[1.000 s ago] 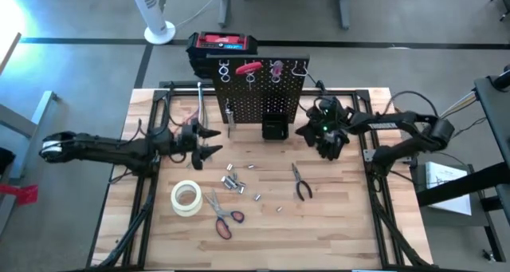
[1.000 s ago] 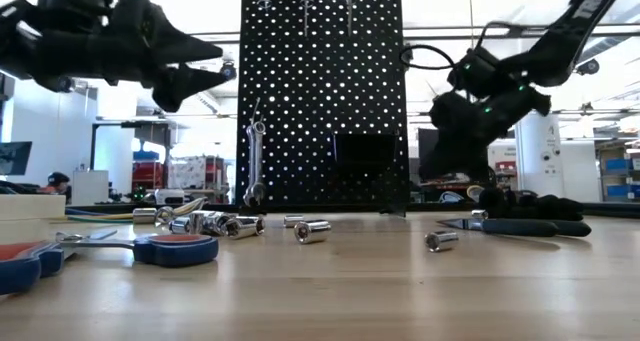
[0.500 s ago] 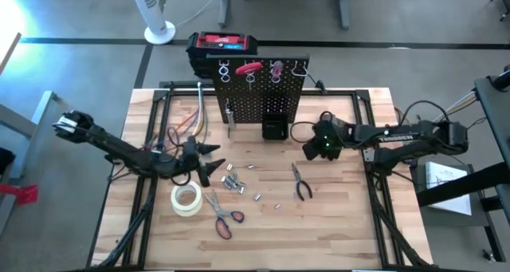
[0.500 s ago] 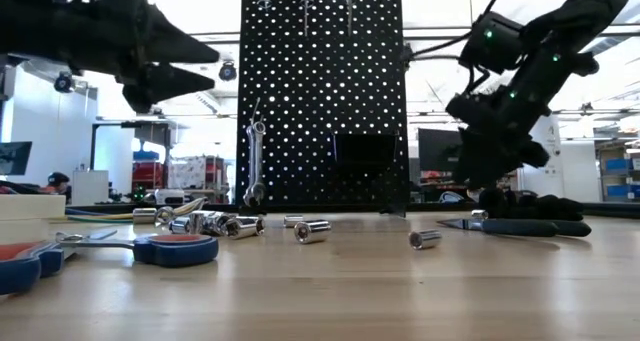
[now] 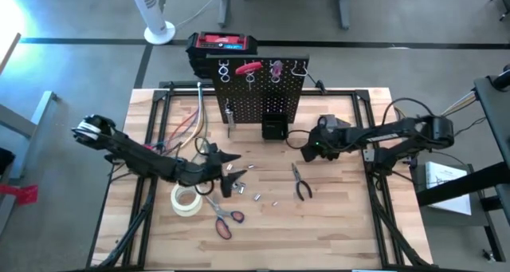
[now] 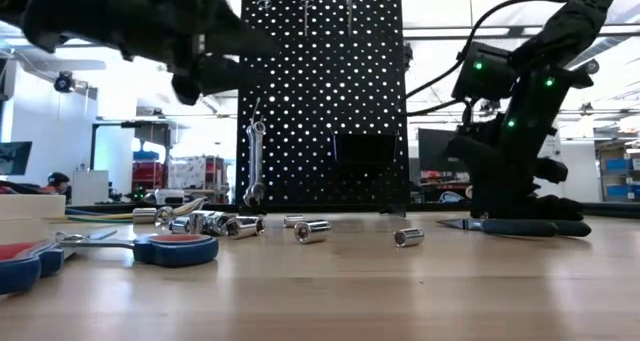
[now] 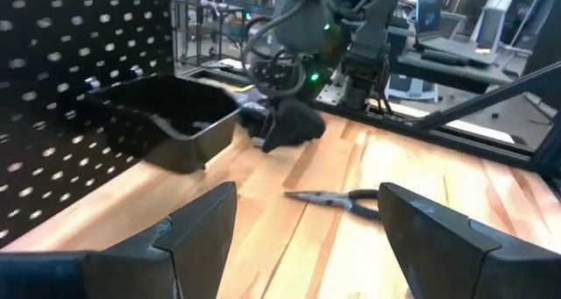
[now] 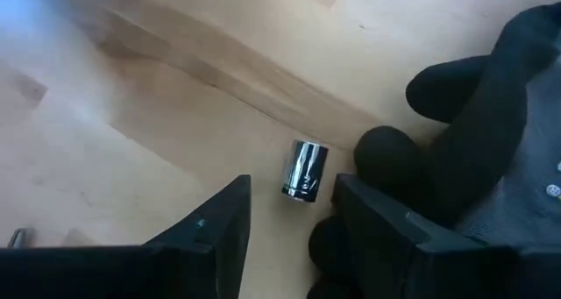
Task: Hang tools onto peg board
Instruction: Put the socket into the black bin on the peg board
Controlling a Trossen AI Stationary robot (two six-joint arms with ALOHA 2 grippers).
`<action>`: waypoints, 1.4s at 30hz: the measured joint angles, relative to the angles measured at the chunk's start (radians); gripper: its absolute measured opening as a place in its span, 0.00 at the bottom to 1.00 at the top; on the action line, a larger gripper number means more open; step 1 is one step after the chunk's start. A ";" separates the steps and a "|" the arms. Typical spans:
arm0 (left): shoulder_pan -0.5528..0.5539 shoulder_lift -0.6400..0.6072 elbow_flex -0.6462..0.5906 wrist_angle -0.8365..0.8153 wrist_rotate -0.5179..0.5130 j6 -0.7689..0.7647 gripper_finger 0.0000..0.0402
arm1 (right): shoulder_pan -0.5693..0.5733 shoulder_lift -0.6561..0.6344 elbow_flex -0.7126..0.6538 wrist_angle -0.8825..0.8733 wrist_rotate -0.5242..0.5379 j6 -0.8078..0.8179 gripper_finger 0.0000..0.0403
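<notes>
The black peg board (image 5: 259, 88) stands upright at the table's far side, with tools on its top hooks and a wrench (image 6: 255, 161) hanging on its face. My left gripper (image 5: 231, 175) is open, pointing toward the table's right, above a cluster of silver sockets (image 5: 235, 180). My right gripper (image 8: 289, 238) is open and points steeply down. One silver socket (image 8: 305, 170) lies on the table below the gap between its fingers, beside the black glove (image 8: 473, 150). Black-handled pliers (image 5: 300, 182) and red-handled scissors (image 5: 223, 216) lie flat on the wood.
A white tape roll (image 5: 186, 198) lies near my left gripper. A small black bin (image 5: 275, 128) hangs on the peg board's face. A red-and-black toolbox (image 5: 223, 45) stands behind the board. A loose socket (image 6: 407, 237) lies mid-table.
My left gripper has swung toward the table's right and near edges, and now stands over the socket cluster. My right gripper has shifted toward the table's right and tipped from nearly level to steeply down. One loose socket has rolled a little toward the table's left.
</notes>
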 joint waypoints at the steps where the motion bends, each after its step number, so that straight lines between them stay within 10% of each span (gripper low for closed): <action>1: 0.000 0.013 0.013 0.000 0.001 0.004 0.67 | 0.001 0.009 0.001 0.003 0.009 0.002 0.38; 19: 0.000 0.068 0.045 -0.010 0.003 -0.012 0.67 | 0.002 -0.041 -0.006 0.015 0.075 -0.077 0.02; 42: -0.008 0.068 0.044 -0.029 0.003 -0.035 0.67 | 0.010 -0.054 -0.001 0.019 0.096 -0.089 0.01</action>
